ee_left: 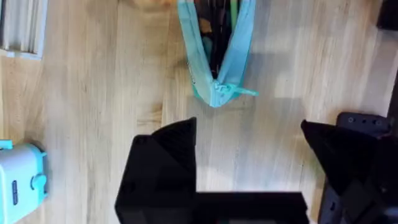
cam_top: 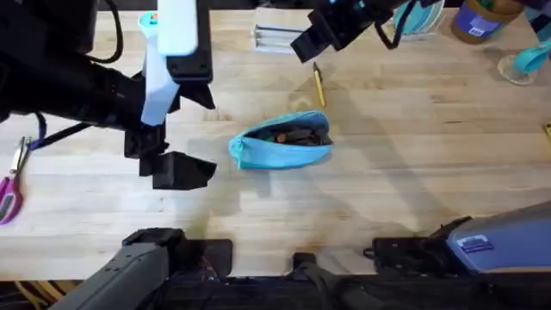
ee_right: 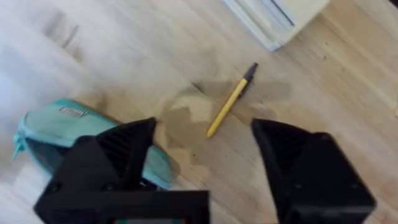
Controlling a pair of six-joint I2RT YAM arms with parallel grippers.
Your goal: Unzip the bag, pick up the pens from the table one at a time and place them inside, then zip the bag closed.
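The turquoise bag (cam_top: 280, 142) lies unzipped mid-table, with dark items showing inside its mouth. My left gripper (cam_top: 168, 159) hovers open just left of it. In the left wrist view the bag's pointed end and pull tab (ee_left: 219, 90) lie beyond my spread fingers (ee_left: 163, 158), with nothing between them. One yellow pen (cam_top: 318, 86) with a black end rests on the table (cam_top: 413, 155) behind the bag. My right gripper (cam_top: 314, 43) hangs open above that pen. The right wrist view has the pen (ee_right: 231, 101) just ahead of the gap between the fingers (ee_right: 292, 146), and the bag (ee_right: 62, 127) off to one side.
Pink-handled scissors (cam_top: 10, 185) lie at the left edge. A turquoise toaster-like toy (ee_left: 22, 180) stands behind the left arm. A clear flat box (cam_top: 275, 36) sits at the back centre, and a purple cup (cam_top: 478, 17) and teal items (cam_top: 525, 60) at the back right.
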